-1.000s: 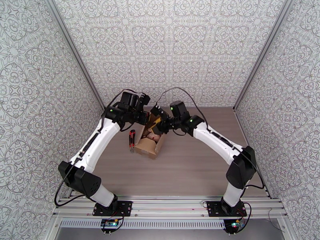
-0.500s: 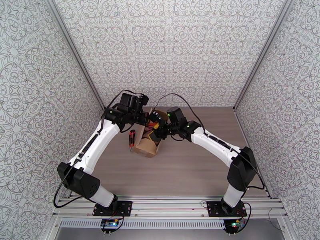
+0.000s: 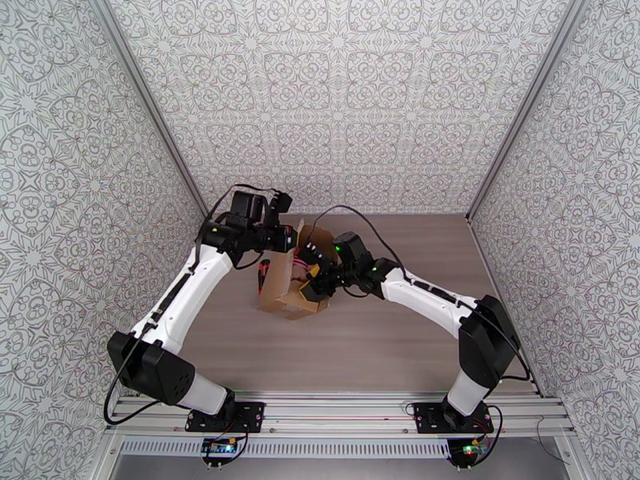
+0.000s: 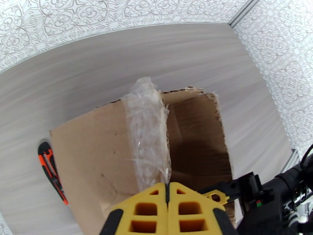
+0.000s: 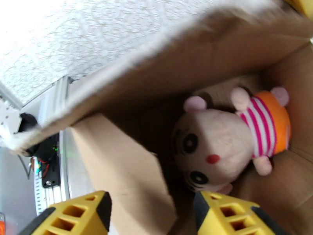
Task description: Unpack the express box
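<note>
The express box [image 3: 288, 288] stands on the wood-grain tabletop [image 3: 384, 338], a little left of centre and towards the far wall, between the two wrists. It is plain brown cardboard, its top flaps are open, and from above it looks tipped rather than square on its base.

The left jaws come in from the box's left side at the height of its upper edge. Seen from the left wrist, their yellow fingers [image 4: 144, 210] are clenched tight together, with only a hairline seam between them. They are at the edge of a raised flap of the box [image 4: 98, 153]. A crumpled strip of clear tape [image 4: 148, 134] runs down that flap straight into the fingertips, so the jaws appear to be pinching the flap itself.

A red-and-black utility knife [image 4: 53, 173] lies flat on the tabletop [image 4: 117, 55] just beside the box on its left. From above the knife [image 3: 262, 275] is half hidden by the carton.

The right jaws reach into the open top from the right. In the right wrist view their yellow fingers [image 5: 231, 214] are spread well apart and grip nothing. An inner cardboard flap [image 5: 125, 169] rises between them. Beyond it a plush doll [image 5: 219, 145] lies on its side deep inside the box [image 5: 219, 47]. The doll has a pale round face, black eyes, a red nose, pink ears and an orange top with pink and white stripes.
</note>
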